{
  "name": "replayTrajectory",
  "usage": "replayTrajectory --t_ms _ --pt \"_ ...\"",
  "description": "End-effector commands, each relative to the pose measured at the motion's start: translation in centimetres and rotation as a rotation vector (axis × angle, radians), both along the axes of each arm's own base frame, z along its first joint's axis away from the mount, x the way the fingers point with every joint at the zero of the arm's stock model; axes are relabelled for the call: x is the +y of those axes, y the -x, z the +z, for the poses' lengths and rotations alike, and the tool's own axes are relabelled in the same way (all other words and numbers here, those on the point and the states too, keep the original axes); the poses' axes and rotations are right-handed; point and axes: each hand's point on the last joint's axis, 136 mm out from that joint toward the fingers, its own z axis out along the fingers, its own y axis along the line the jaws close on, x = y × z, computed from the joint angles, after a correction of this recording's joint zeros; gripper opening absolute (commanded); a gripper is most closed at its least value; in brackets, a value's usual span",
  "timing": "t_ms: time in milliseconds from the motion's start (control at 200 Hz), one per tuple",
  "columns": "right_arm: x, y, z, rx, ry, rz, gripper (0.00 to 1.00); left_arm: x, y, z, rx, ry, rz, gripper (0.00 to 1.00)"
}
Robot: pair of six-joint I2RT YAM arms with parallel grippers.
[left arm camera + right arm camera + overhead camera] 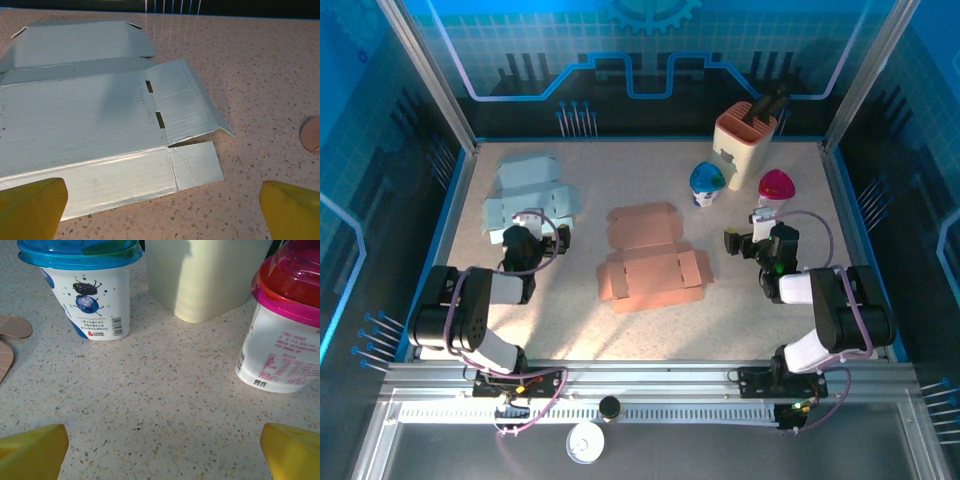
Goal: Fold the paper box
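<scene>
brown paper box (650,265) is lying flat and unfolded on the worktop (720,335); all folding is waiting to be done. left of it, left fingers (30,205) are hovering spread beside a blue flat box (80,120); right of it, right fingers (30,450) are hovering spread, empty.
</scene>
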Motion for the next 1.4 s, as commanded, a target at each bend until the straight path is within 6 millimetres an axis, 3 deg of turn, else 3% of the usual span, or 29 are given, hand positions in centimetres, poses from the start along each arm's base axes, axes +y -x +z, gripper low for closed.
replayTrajectory --t_ms 0,125,210,260,355,425,545,630,715,820,885,960,1045,1145,1261,1396 --pt "0.4 -1.4 2.0 -0.073 -0.007 -0.004 1.0 -0.3 -1.2 1.6 -0.064 0.016 0.006 0.99" --pt "0.1 -1.2 2.1 -0.086 0.0 -0.027 1.0 -0.2 -1.2 1.6 -0.064 0.016 0.007 0.99" --pt "-1.5 0.0 3.4 -0.172 0.008 -0.138 1.0 -0.4 -0.7 2.0 -0.096 0.018 -0.003 0.99" --pt "-2.2 0.8 4.3 -0.206 0.006 -0.178 1.0 -0.5 0.0 2.9 -0.14 0.011 -0.003 0.99" --pt "-1.6 1.7 6.3 -0.24 0.052 -0.182 1.0 -0.9 2.0 5.1 -0.226 -0.038 0.009 0.99" --pt "-0.3 2.2 8.9 -0.275 0.096 -0.154 1.0 -1.7 3.3 7.0 -0.248 -0.052 0.008 0.99" --pt "0.9 3.3 15.1 -0.342 0.1 -0.168 1.0 -3.2 5.1 10.4 -0.273 0.03 0.002 0.99" --pt "1.2 4.4 19.4 -0.303 -0.024 -0.204 1.0 -4.7 6.1 13.1 -0.309 0.03 0.003 0.99" --pt "3.2 5.7 21.0 -0.201 -0.217 -0.111 1.0 -4.4 6.6 15.3 -0.252 0.178 0.117 0.99" --pt "3.7 7.2 19.9 -0.094 -0.491 -0.118 1.0 -2.9 9.3 11.8 0.047 0.529 0.388 0.99" --pt "5.0 8.0 19.6 0.006 -0.576 -0.019 1.0 -6.4 8.6 12.0 0.105 0.695 0.198 0.99" --pt "5.9 9.3 17.7 0.189 -0.528 -0.051 1.0 -9.3 9.3 10.4 0.269 0.853 0.173 0.98" --pt "7.1 11.4 15.0 0.353 -0.439 -0.074 1.0 -12.7 12.2 5.9 0.528 0.903 0.237 0.85" --pt "9.5 13.5 12.6 0.472 -0.499 -0.012 0.95 -16.5 15.8 2.0 0.652 0.922 0.259 0.8" --pt "11.7 15.1 10.0 0.537 -0.617 0.032 0.88 -17.9 18.9 -1.2 0.68 0.961 0.337 0.78" --pt "13.7 16.3 7.9 0.595 -0.727 0.067 0.84 -19.3 19.8 -3.1 0.691 1.029 0.36 0.75"
